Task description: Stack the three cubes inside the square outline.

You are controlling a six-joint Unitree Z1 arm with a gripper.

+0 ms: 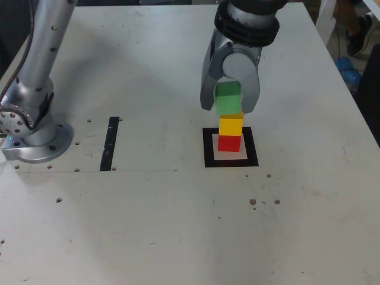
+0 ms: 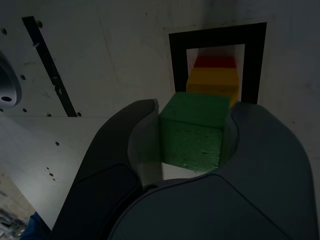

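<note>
Exterior view: red cube (image 1: 229,143) inside outline (image 1: 210,161).

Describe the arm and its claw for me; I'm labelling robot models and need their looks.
The arm is silvery grey, with dark bolt holes, a round flanged base and a black cable along it. A thick black collar sits above the claw, whose two grey jaws are broad and curved, like pincers. I can't make out any lettering.

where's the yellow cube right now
The yellow cube sits on the red cube, inside the thick black square outline, right of centre in the exterior view.
</note>
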